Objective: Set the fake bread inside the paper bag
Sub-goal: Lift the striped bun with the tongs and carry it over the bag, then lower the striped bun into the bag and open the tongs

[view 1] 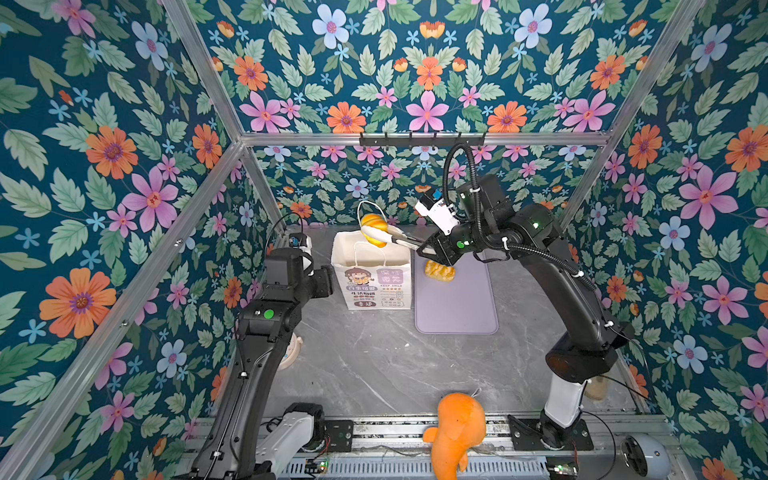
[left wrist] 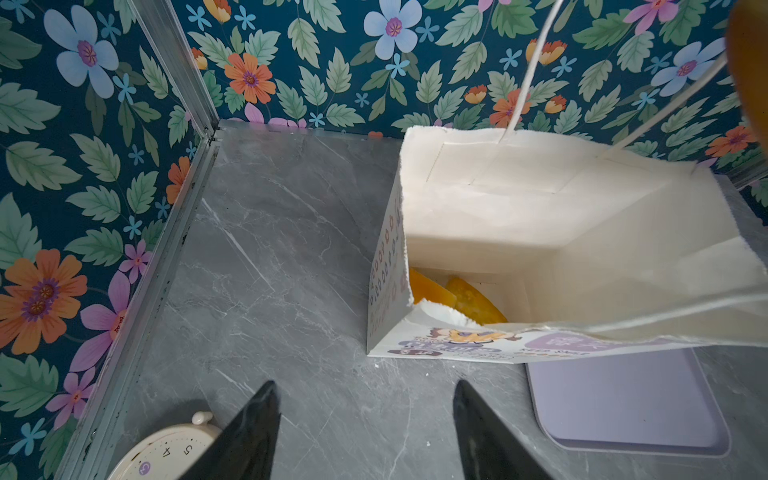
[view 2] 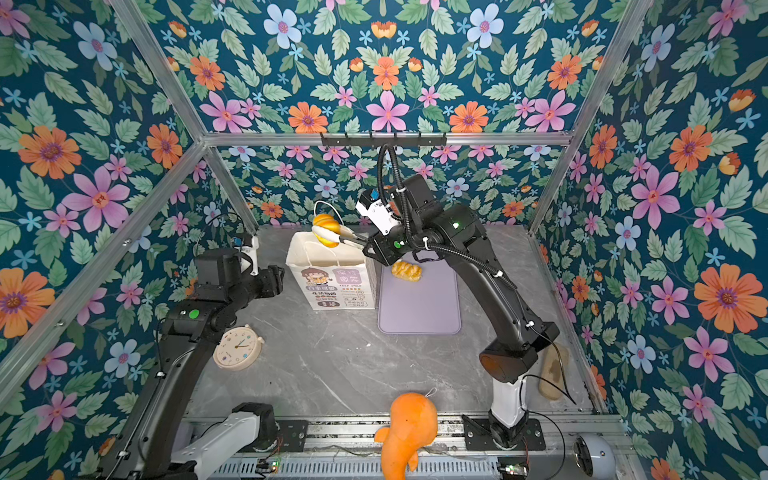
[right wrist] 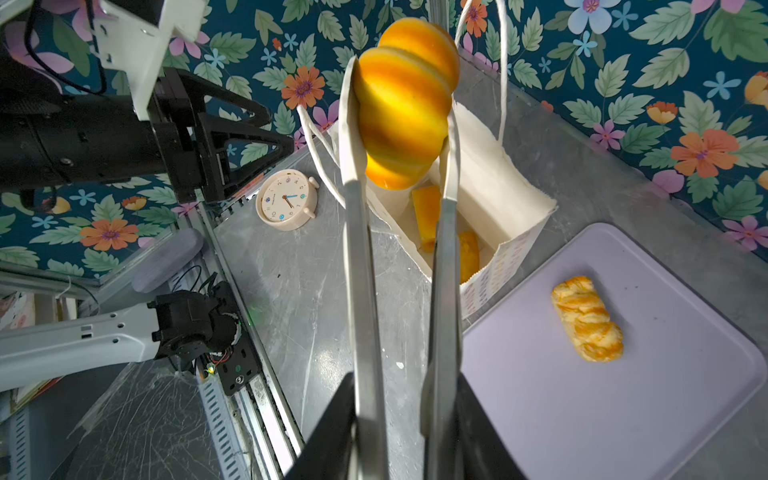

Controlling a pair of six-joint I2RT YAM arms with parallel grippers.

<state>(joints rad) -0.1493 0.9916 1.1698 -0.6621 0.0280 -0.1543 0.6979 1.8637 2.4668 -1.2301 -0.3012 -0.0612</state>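
**Bun over bag, in tongs**

Right gripper (right wrist: 405, 399) clamps metal tongs (right wrist: 360, 270). The tongs pinch the round ridged bun (right wrist: 405, 112) above the open paper bag (right wrist: 511, 195), top center. Two breads (right wrist: 426, 216) lie inside. Braided roll (right wrist: 588, 320) sits on purple mat (right wrist: 644, 415), lower right. Left gripper (left wrist: 365, 428) gapes empty, bottom edge.

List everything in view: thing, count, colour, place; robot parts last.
paper bag: one, white with purple print, upright, centre
mat: one, lilac, right of the bag
ridged bun: one, golden-orange, clamped in the tongs over the bag's open top
tongs: one, silver, in the right gripper
braided roll: one, golden-brown, on the mat
breads inside the bag: two, orange-yellow, at its bottom
alarm clock: one, cream, lying left of the bag
plush toy: one, orange, front edge
tan oblong object: one, right of the mat, nearer the front
left gripper: one, black, open and empty, left of the bag
right gripper: one, black, shut on the tongs
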